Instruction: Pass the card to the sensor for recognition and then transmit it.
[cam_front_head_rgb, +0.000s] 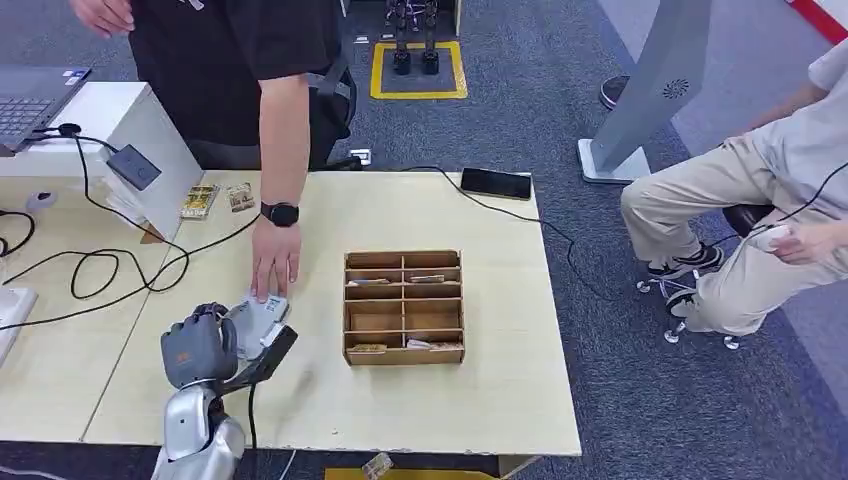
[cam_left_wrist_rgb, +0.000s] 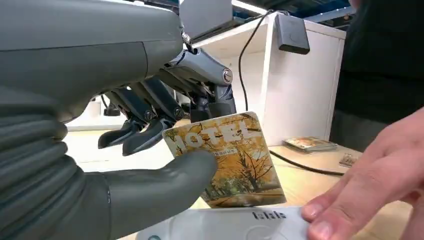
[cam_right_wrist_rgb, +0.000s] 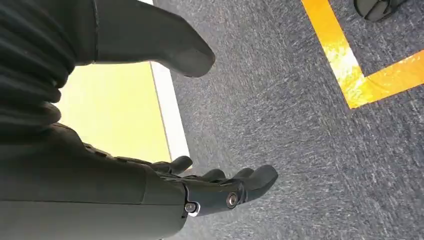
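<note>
One card pinched in left robot hand above sensor, right robot hand open, empty

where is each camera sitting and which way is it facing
Head view: high on the body, looking down at the table; left robot hand shows.
Left wrist view: behind that robot hand, facing the hotel card it pinches over the sensor; shares the person's hand with the head view.
Right wrist view: looks down at carpet; right robot hand, empty.
</note>
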